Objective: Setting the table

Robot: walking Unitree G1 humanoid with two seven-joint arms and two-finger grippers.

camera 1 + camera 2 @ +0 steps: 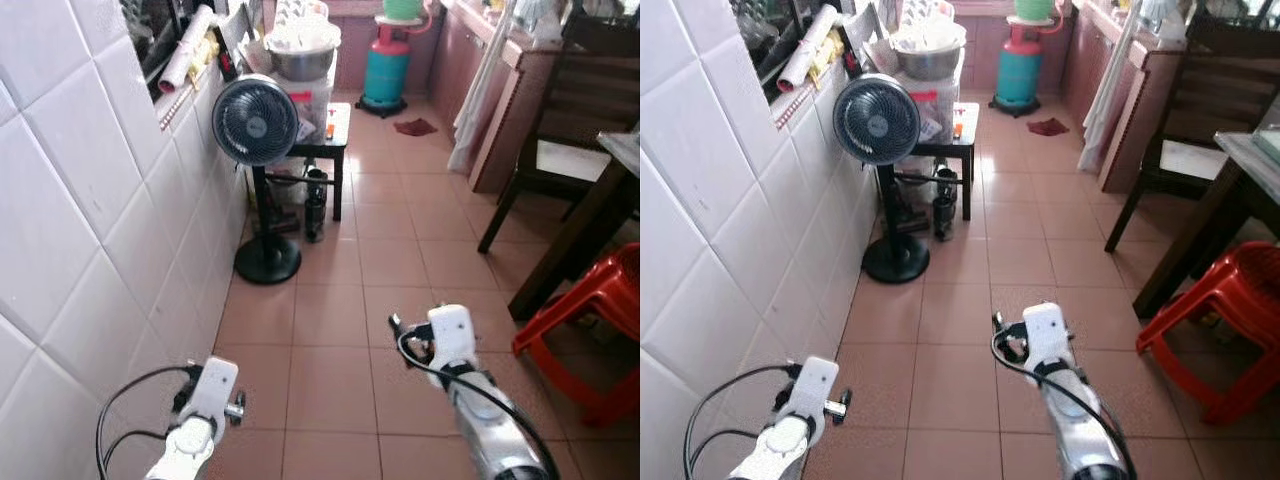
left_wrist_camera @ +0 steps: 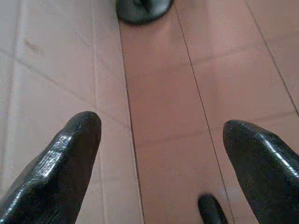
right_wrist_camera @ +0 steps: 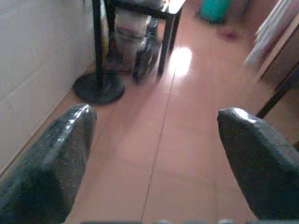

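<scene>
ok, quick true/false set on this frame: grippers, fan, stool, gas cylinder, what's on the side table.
1. Both grippers are open and empty. True: left gripper and right gripper each show spread fingers over bare floor.
2. The standing fan is by the tiled wall. True.
3. The plastic stool is blue. False: it is red.
4. The gas cylinder lies on its side. False: it stands upright at the far end.
5. A metal bowl sits atop the container on the small black table. True.

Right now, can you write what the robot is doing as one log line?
place: tiled corridor | left gripper: open, empty | right gripper: open, empty | ahead: standing fan, gas cylinder | right: red stool
</scene>
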